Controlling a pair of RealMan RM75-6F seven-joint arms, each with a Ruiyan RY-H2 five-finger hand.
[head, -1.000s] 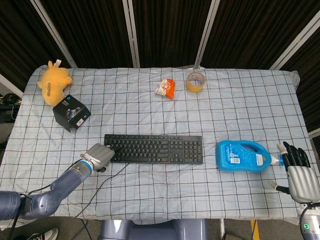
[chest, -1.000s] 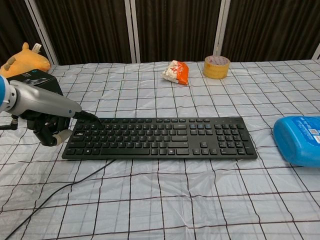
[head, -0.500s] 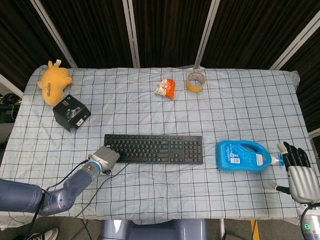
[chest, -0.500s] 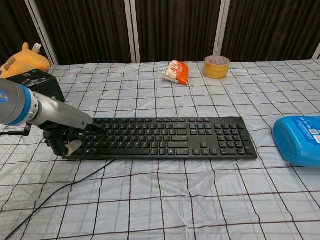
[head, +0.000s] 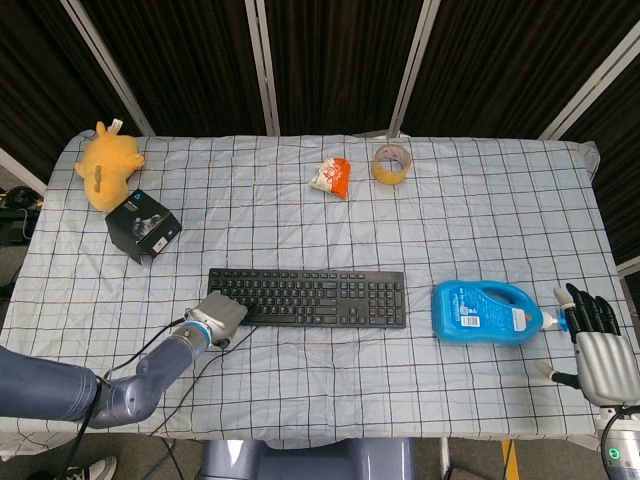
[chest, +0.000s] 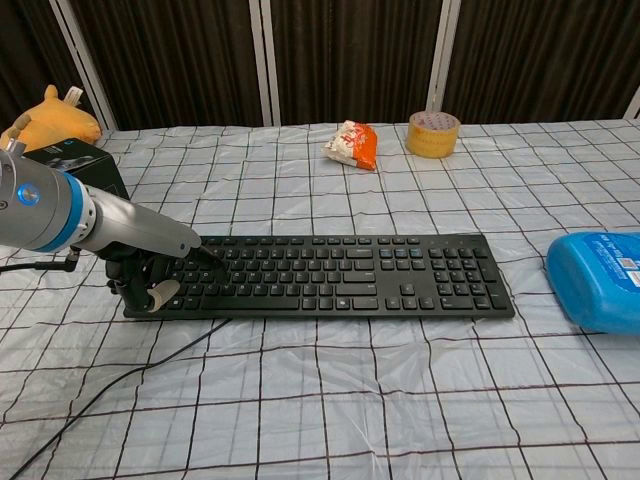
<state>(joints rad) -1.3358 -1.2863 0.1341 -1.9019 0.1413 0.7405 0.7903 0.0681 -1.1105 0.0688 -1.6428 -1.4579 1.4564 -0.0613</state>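
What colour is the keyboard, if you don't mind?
Black; the keyboard shows best in the chest view.

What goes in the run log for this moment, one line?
left hand: fingers curled, on keyboard left end | right hand: open, beside blue detergent bottle | tablecloth: checked

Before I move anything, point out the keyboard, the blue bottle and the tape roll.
keyboard (head: 320, 297), head view, middle of the key field.
blue bottle (head: 482, 312), head view, middle of its body.
tape roll (chest: 433, 134), chest view, its outer side wall.
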